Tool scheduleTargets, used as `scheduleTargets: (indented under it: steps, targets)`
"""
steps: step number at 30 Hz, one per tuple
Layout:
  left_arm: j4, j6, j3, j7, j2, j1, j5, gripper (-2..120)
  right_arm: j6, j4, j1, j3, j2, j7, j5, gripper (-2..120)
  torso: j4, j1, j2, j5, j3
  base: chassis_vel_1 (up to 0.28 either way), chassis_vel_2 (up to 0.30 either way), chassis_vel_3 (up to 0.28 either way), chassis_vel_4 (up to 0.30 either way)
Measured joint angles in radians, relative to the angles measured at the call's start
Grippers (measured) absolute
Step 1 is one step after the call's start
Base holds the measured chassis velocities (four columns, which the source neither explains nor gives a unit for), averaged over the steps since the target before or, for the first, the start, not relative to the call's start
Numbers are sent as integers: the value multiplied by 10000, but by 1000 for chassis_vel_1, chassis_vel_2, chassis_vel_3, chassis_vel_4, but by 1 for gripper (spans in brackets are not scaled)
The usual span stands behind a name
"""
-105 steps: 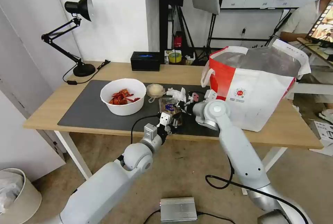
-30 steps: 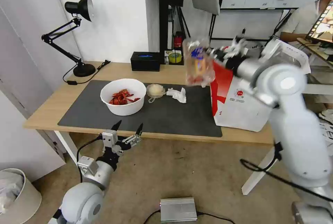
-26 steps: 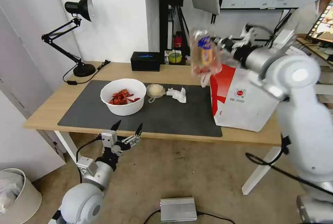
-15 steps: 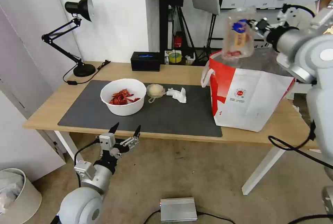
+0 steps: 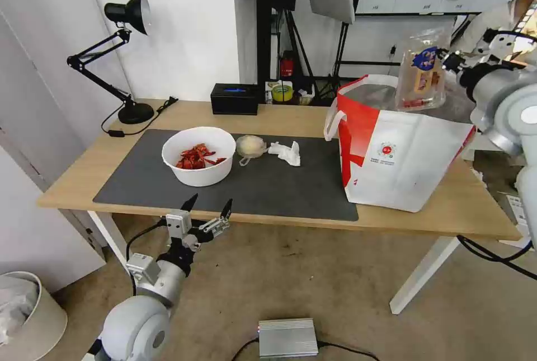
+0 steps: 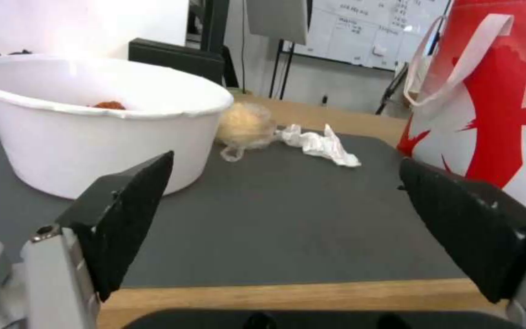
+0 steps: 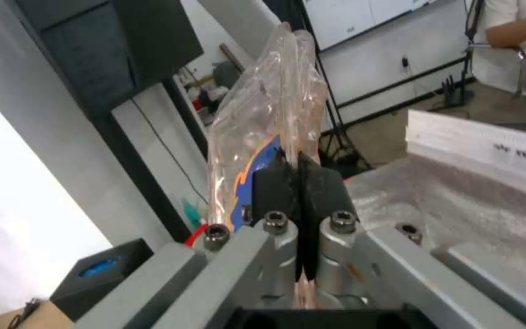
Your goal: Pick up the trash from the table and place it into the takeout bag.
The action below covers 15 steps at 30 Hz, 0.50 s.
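Note:
My right gripper (image 5: pixel 451 62) is shut on the clear soft plastic package (image 5: pixel 420 69), holding it upright in the air over the open mouth of the takeout bag (image 5: pixel 403 154). In the right wrist view the black pads (image 7: pixel 275 187) pinch the package's edge (image 7: pixel 263 114) above the foil lining (image 7: pixel 470 205). On the dark mat (image 5: pixel 268 187) sit the white bowl with red shell scraps (image 5: pixel 198 155), the small knotted clear plastic bag and the tissue wad (image 5: pixel 286 152). My left gripper (image 5: pixel 210 203) hangs open at the table's front edge (image 5: pixel 78 193), facing the bowl (image 6: pixel 92 123).
A black desk lamp (image 5: pixel 126 59) and a black rectangular box (image 5: pixel 235 98) stand at the table's back. On the floor are a white round bin (image 5: pixel 22 316) at the left and a silver box (image 5: pixel 288 337). A person sits beyond the bag at the far right.
My right gripper lifted the package off the mat and swung it up and right to above the bag's opening. The left arm pulled back to the table edge and opened.

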Motion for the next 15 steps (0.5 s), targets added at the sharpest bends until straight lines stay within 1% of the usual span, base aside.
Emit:
scheduleTargets:
  steps: [12,15]
  targets:
    - [-1,-2,81,-25,-87,-99,-4,100,37,114,-465,186,-13,-90,64,0,1,0,0,0,0,0,0,0,0]
    - [-44,-2,83,-27,-62,-97,-4,100,259,86,-560,207,2,-96,-15,0,0,0,1,0,0,0,0,0,0]
